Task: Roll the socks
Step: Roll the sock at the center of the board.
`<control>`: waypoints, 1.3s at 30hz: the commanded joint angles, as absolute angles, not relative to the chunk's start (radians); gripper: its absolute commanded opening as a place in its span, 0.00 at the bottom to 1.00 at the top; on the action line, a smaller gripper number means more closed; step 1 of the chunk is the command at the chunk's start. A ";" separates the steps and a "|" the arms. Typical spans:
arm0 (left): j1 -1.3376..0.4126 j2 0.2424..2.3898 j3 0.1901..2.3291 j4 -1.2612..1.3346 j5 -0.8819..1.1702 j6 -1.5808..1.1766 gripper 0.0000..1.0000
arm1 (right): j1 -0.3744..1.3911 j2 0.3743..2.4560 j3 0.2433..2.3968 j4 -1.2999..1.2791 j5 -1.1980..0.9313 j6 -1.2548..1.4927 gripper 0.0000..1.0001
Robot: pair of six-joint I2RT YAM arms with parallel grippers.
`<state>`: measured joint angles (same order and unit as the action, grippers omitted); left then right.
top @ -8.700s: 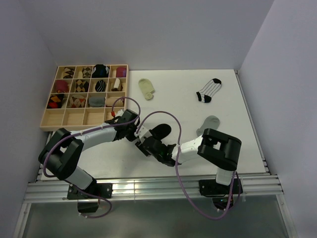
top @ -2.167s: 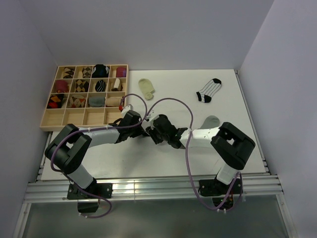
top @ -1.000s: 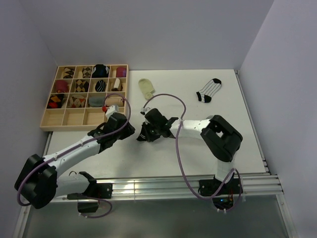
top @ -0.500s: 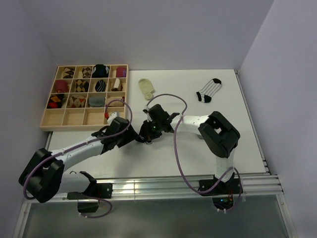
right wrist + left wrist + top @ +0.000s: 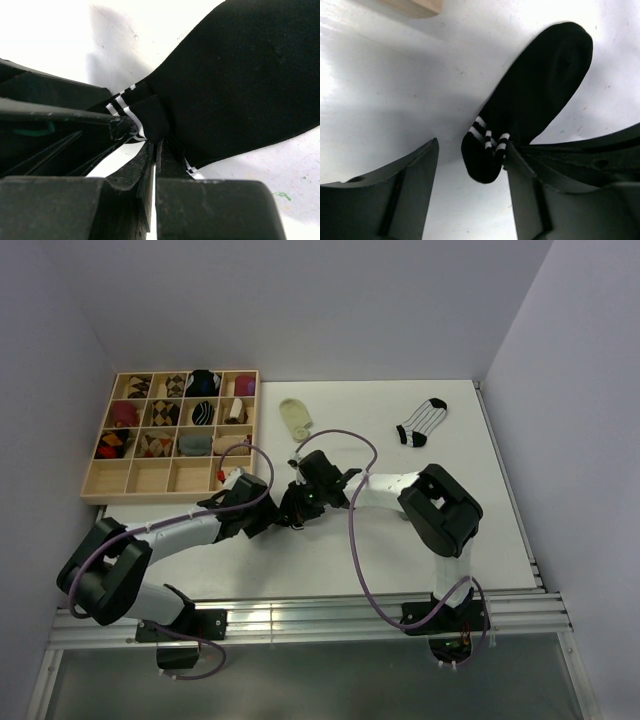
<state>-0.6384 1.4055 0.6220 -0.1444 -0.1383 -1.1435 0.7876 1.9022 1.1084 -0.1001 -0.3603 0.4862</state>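
Note:
The black sock with white bands [image 5: 540, 95] lies flat on the white table, its cuff [image 5: 487, 150] folded over. My right gripper [image 5: 156, 145] is shut on that folded cuff, pinching the black sock [image 5: 240, 75]. My left gripper [image 5: 472, 150] is open, with one finger on each side of the cuff and the right-hand finger [image 5: 530, 195] close against it. Seen from above, the left gripper [image 5: 270, 518] and right gripper [image 5: 295, 510] meet at the table's middle and cover the sock. A cream sock [image 5: 295, 418] and a white striped sock [image 5: 421, 422] lie at the back. The grey sock is hidden.
A wooden compartment tray [image 5: 108, 475] with several rolled socks stands at the back left; its corner [image 5: 415, 6] shows in the left wrist view. The right arm's elbow [image 5: 440, 508] hangs over the table's right side. Purple cables loop above both arms.
My left gripper has slid right toward the right gripper and its jaws have widened around the cuff. The right gripper stays shut on the sock, almost still.

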 commanded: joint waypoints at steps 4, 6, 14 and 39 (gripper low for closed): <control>-0.637 1.463 0.689 -0.176 -0.163 -1.167 0.47 | 0.793 1.896 1.063 -0.029 -0.341 0.489 0.00; -0.637 1.474 0.701 -0.193 -0.169 -1.164 0.34 | 0.796 1.884 1.043 -0.009 -0.331 0.480 0.00; -0.612 1.506 0.771 -0.285 -0.123 -1.106 0.00 | 0.853 1.729 0.934 0.107 -0.235 0.350 0.25; -0.492 1.624 0.997 -0.485 0.112 -0.851 0.00 | 1.200 1.778 0.873 0.439 0.501 -0.135 0.59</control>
